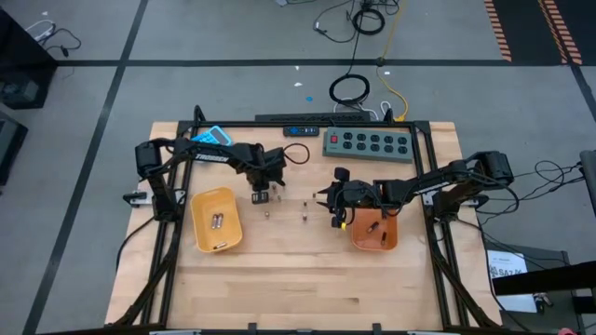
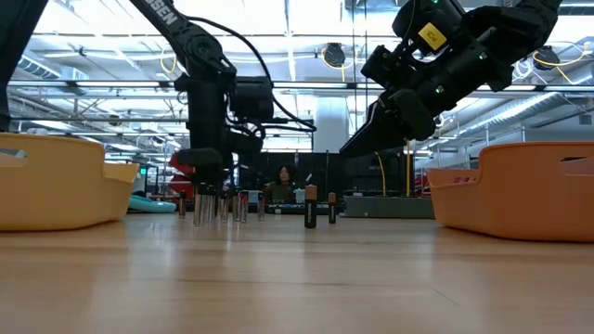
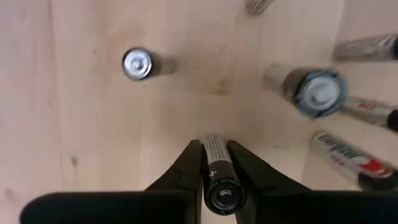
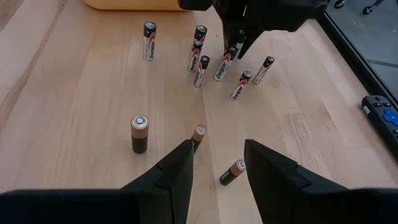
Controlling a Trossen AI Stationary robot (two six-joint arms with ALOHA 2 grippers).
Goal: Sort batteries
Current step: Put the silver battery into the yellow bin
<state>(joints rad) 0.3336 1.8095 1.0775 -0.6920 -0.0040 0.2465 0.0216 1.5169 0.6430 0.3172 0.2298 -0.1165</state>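
Several silvery batteries (image 4: 199, 62) stand upright in a cluster on the wooden table, near the yellow tray (image 1: 216, 221), which holds two cells. My left gripper (image 3: 214, 146) is down in that cluster, shut on one battery. Three copper-topped batteries (image 4: 139, 133) stand or lean closer to my right gripper (image 4: 217, 165). That gripper is open and hangs above the table beside the orange tray (image 1: 374, 230), touching nothing. The orange tray holds at least one cell. My left gripper pinches one upright silvery battery between its two fingers (image 3: 186, 168), on the upper part of its body (image 3: 219, 177). The fingers come from above, pointing down along the cell. Its top cap (image 3: 224, 194) shows between them; whether its lower end rests on the table I cannot tell.
A grey power strip (image 1: 367, 143), a blue calculator (image 1: 212, 137) and a dark remote (image 4: 382, 112) lie along the table's far edge. A black frame rail borders the table. Bare wood lies toward the near edge. A person sits far off in the room (image 2: 281, 181).
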